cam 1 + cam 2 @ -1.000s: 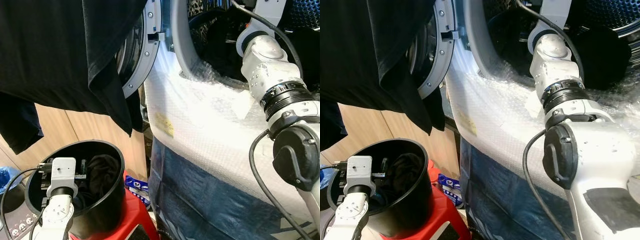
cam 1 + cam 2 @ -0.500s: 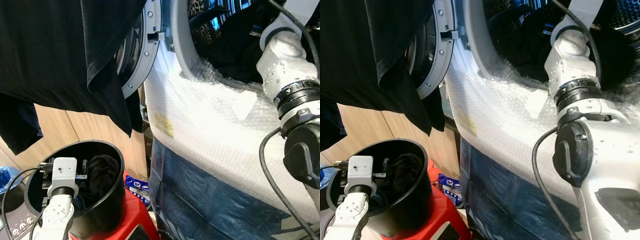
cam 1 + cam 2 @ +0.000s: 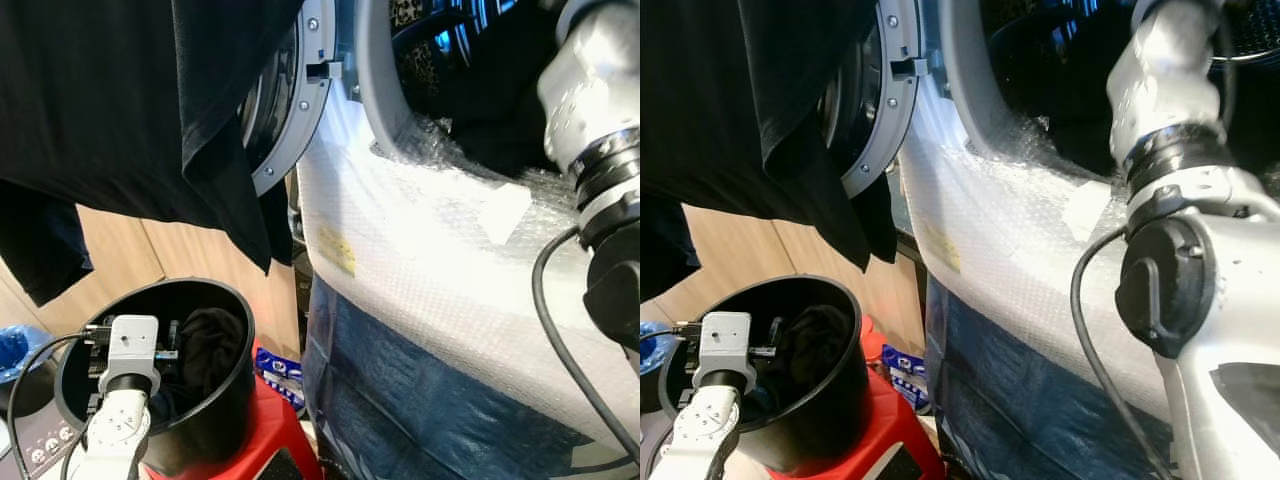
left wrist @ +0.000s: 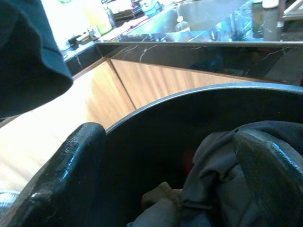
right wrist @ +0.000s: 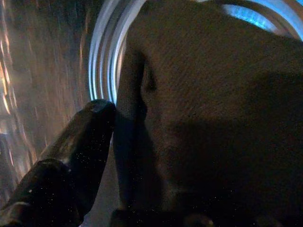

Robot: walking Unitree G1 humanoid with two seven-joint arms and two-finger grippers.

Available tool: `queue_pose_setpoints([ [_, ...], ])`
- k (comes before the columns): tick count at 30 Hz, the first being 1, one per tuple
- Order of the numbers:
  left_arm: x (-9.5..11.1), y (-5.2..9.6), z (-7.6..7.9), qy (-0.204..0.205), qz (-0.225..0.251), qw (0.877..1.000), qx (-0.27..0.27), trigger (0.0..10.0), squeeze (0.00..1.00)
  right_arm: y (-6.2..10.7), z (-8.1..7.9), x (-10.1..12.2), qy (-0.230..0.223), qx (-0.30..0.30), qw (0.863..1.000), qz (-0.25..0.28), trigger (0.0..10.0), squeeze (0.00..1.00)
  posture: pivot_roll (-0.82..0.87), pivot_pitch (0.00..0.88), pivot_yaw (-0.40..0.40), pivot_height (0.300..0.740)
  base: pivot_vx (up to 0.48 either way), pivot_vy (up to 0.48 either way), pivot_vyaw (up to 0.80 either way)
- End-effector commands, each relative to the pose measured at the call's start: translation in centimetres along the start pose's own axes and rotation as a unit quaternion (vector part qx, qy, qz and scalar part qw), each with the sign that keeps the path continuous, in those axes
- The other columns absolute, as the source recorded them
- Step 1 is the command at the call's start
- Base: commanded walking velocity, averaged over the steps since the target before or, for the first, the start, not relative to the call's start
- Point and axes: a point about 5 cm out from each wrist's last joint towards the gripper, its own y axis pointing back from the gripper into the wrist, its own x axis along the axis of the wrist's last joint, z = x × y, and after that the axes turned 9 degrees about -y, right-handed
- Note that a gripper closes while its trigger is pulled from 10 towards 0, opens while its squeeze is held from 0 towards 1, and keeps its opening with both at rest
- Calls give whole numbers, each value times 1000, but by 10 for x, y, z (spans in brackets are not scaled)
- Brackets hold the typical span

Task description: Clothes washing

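1. A dark garment (image 5: pixel 213 94), coarse-woven and crumpled, sits inside the washing machine drum (image 3: pixel 470 60), likely just being pushed in. In the right wrist view it lies against one black finger (image 5: pixel 80 142) of the right pincer; whether that pincer is holding it or open cannot be told.
2. The right arm (image 3: pixel 1170 130), silver with a black cable, reaches over the machine's front into the drum opening.
3. The machine front (image 3: pixel 430 250) is wrapped in white bubble wrap, with blue plastic sheet (image 3: pixel 420 400) below, seemingly as padding against the arm.
4. The round door (image 3: pixel 290 110) stands open, and a large black cloth (image 3: pixel 120 100) hangs draped in front of it.
5. More dark clothes (image 3: pixel 205 340) wait in a round black bucket (image 3: pixel 215 430) on a red stool (image 3: pixel 270 445).
6. The left pincer (image 4: pixel 189 165) rests at the bucket's rim, fingers spread wide and empty, aimed at the clothes.
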Motion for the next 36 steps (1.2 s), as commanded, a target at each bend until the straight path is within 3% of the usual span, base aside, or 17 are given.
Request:
queue_pose_setpoints([
  [1, 0, 1, 0, -8, -1, 1000, -9, 10000, 0, 8, 2, -39, 33, 6, 996, -80, 10000, 1000, 125, 0, 62, 740, 0, 0, 0],
  [2, 0, 1, 1, -8, -1, 1000, -10, 10000, 0, 10, 3, -45, 43, 6, 995, -90, 10000, 1000, 125, 0, 63, 740, 0, 0, 0],
  [4, 0, 1, 1, -9, -1, 1000, -11, 10000, 0, 22, -4, -76, -1, 48, 984, -169, 10000, 1000, 125, 0, 63, 740, 0, 0, 0],
  [6, 1, 1, 1, -9, 0, 1000, -12, 10000, 0, 23, -4, -80, 34, 55, 983, -170, 10000, 1000, 127, 0, 58, 740, 0, 0, 0],
  [9, 1, 1, 1, -10, 1, 1000, -10, 10000, 0, 7, -5, -29, -70, 21, 996, -60, 10000, 1000, 134, 0, 59, 740, 0, 0, 0],
  [12, 1, 1, 0, -12, 2, 1000, -11, 10000, 0, 0, -3, 13, -54, -3, 998, 37, 10000, 1000, 133, 0, 60, 740, 0, 0, 0],
  [15, 2, 1, 0, -13, 3, 1000, -10, 10000, 0, -1, -6, 26, -55, 5, 996, 64, 10000, 1000, 131, 0, 63, 740, 0, 0, 0],
  [18, 2, 1, 0, -13, 2, 1000, -12, 10000, 0, 3, -16, 5, 10, 45, 999, 20, 10000, 1000, 124, 0, 69, 740, 0, 0, 0],
  [20, 2, 1, 0, -13, 2, 1000, -13, 10000, 0, 4, -15, -1, 11, 40, 999, 7, 10000, 1000, 124, 0, 69, 740, 0, 0, 0],
  [21, 2, 1, 2, -13, 2, 1000, -18, 10000, 0, 11, -14, -35, 20, 46, 997, -64, 10000, 1000, 117, 0, 75, 740, 0, 0, 0],
  [24, 3, 0, 3, -13, 3, 1000, -21, 10000, 0, 17, -15, -56, 42, 58, 991, -109, 10000, 1000, 116, 0, 76, 740, 0, 0, 0],
  [27, 5, -1, 4, -12, 7, 1000, -20, 10000, 0, 18, -14, -58, 6, 48, 993, -112, 10000, 1000, 120, 0, 75, 740, 0, 0, 0],
  [29, 5, -2, 3, -12, 8, 1000, -18, 10000, 0, 13, -15, -39, -35, 46, 996, -68, 10000, 1000, 128, 0, 72, 740, 0, 0, 0],
  [30, 5, -1, 2, -12, 7, 1000, -16, 10000, 0, 10, -17, -26, -51, 51, 997, -35, 10000, 282, 129, 0, 73, 740, 0, 0, 0],
  [31, 5, -1, 2, -12, 7, 1000, -16, 10000, 0, 10, -17, -26, -51, 51, 997, -35, 10000, 282, 129, 0, 73, 740, 0, 0, 0],
  [32, 5, 0, 1, -12, 7, 1000, -14, 10000, 0, 9, -17, -17, -42, 49, 998, -6, 10000, 0, 131, 0, 75, 740, 0, 0, 0],
  [36, 4, 1, -1, -13, 8, 1000, -10, 10000, 0, 8, -13, -11, -33, 37, 998, 24, 10000, 0, 128, 0, 76, 740, 0, 0, 0],
])
